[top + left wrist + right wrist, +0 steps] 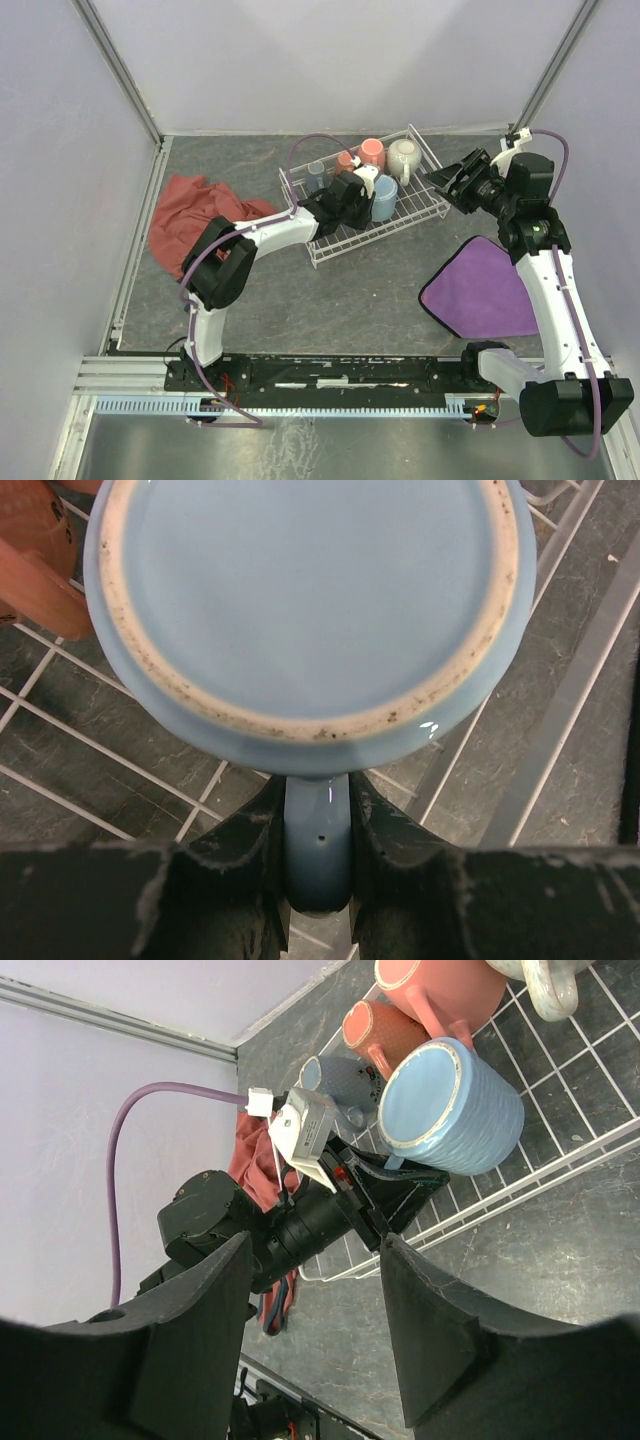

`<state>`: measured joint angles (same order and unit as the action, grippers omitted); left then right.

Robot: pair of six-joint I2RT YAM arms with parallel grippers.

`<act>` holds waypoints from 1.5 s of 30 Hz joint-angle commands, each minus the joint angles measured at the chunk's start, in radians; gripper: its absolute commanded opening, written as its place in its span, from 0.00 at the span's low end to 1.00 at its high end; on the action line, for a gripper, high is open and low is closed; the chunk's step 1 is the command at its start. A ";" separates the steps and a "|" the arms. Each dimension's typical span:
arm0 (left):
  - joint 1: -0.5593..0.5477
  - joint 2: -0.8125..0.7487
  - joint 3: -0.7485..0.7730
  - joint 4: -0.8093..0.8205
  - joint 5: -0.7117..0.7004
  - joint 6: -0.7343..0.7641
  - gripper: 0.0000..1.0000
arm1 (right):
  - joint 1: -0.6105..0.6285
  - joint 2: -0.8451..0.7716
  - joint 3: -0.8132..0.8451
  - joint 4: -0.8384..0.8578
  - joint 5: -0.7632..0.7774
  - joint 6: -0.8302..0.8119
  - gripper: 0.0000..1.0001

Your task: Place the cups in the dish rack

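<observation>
While the left jaws are closed on the handle of the light blue mug [384, 200], that mug sits inside the dish rack [345, 240] near its middle, with its unglazed base ring turned back towards the left wrist camera. It seems to stand upside down on the wires, though the overhead view is too small to be sure. The black fingers [240, 880] press the handle from both sides. Along the far side of the rack are a grey-blue mug [316, 176], a textured orange mug [346, 160], a salmon mug [372, 152] and a cream mug [404, 158], the last nearest the rack's right end. The right jaws hang wide apart with nothing between them, just off that right end and pointing towards the blue mug. On the dark worktop [330, 290] a red cloth [185, 225] lies bunched left of the rack, and a purple cloth [480, 290] lies flat beside the right arm.
</observation>
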<state>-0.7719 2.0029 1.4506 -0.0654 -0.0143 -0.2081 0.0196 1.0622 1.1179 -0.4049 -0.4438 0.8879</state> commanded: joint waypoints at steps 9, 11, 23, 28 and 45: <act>-0.016 -0.005 -0.027 0.234 -0.056 0.031 0.03 | 0.009 0.001 0.034 0.009 -0.003 -0.026 0.61; -0.017 -0.001 -0.030 0.234 -0.062 0.024 0.03 | 0.009 0.002 0.035 0.004 -0.002 -0.032 0.61; -0.019 -0.002 -0.070 0.249 -0.060 -0.014 0.53 | 0.009 0.011 0.031 0.000 0.002 -0.038 0.61; -0.019 -0.041 -0.104 0.257 -0.064 -0.032 0.61 | 0.009 0.015 0.026 0.003 0.006 -0.041 0.61; 0.005 -0.517 -0.129 -0.106 -0.217 -0.064 0.73 | -0.058 0.197 0.178 -0.100 0.148 -0.272 0.62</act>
<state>-0.7860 1.6321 1.2945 -0.0357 -0.1333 -0.2455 -0.0113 1.2388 1.1995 -0.4641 -0.3901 0.7414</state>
